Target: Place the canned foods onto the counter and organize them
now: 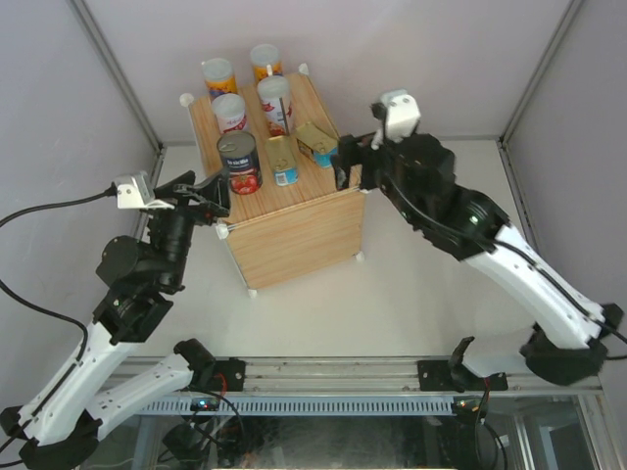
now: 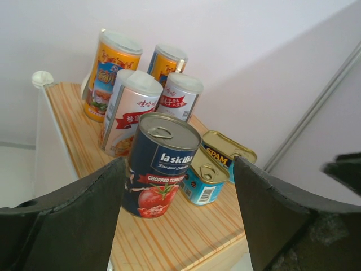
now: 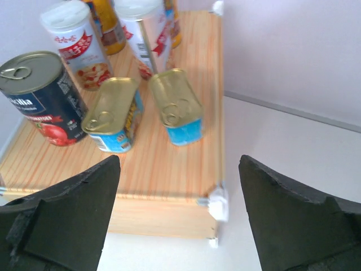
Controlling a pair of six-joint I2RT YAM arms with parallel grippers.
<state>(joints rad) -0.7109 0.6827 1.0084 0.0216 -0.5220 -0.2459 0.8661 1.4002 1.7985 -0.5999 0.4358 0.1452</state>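
Dark tomato can (image 2: 161, 169) on counter (image 2: 186, 237), just beyond left pincer (image 1: 217, 193)

The left arm (image 1: 137, 269) and right arm (image 1: 534, 269) show white links, black joints and white wrist camera blocks (image 1: 398, 111). The left gripper (image 2: 179, 169) and right gripper (image 3: 179, 169) have matte black wedge fingers (image 3: 67, 214).

Tall cans (image 1: 275, 103) behind; tomato can (image 1: 240, 162), flat tins (image 1: 283, 160) front; atop wooden counter (image 1: 294, 230)

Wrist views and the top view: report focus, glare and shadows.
Left wrist view: the left gripper's fingers are dark and soft, the tomato can label sharp. Right wrist view: mild sheen on the gold lids of the flat tins, no harsh glare. Top view: even light, only faint shadows by the counter.
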